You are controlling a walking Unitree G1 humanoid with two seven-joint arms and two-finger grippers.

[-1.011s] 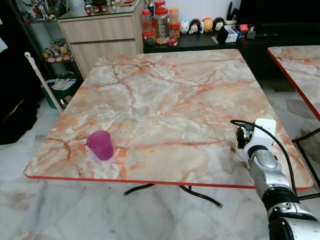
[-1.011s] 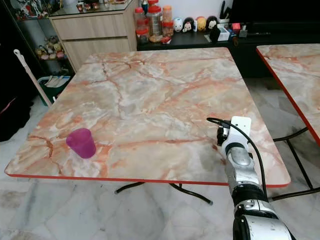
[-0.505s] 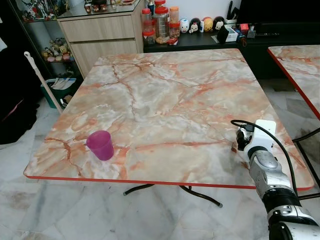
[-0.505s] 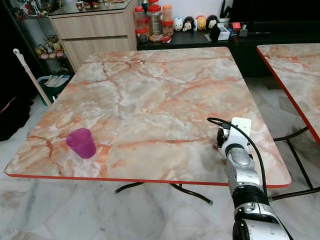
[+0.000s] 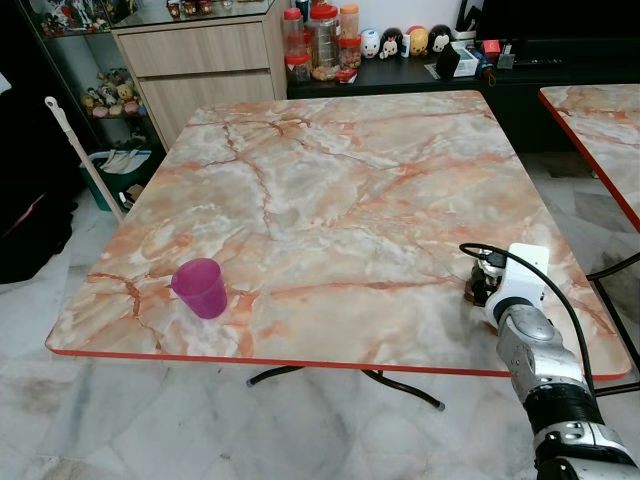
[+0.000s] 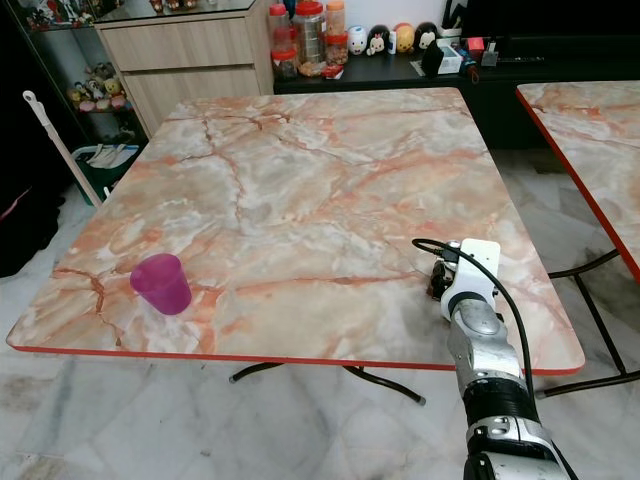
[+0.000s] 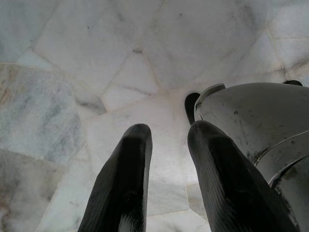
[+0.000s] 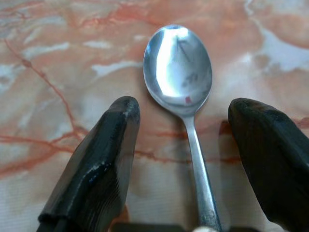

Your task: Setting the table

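Our right gripper (image 8: 181, 154) has dipped a little lower onto the table (image 5: 330, 190) than it was a moment ago, while the cup has stayed put. Our two black fingers (image 8: 96, 164) are spread wide apart and hold nothing. A shiny spoon (image 8: 179, 72) lies flat on the table in the gap between them, bowl pointing away from us, and we cannot tell if either finger touches it. The spoon sits close to the table's near edge, toward its right side. A purple cup (image 5: 200, 288) stands upright on the same table, near the near edge too but far over on the left, well apart from the spoon. Behind the table's far edge stands a wooden cabinet (image 5: 200, 60) and a row of jars (image 5: 320, 40). Our left gripper (image 7: 169, 159) hangs down beside the table over the pale floor tiles (image 7: 72, 58), its fingers a small way apart and holding nothing.
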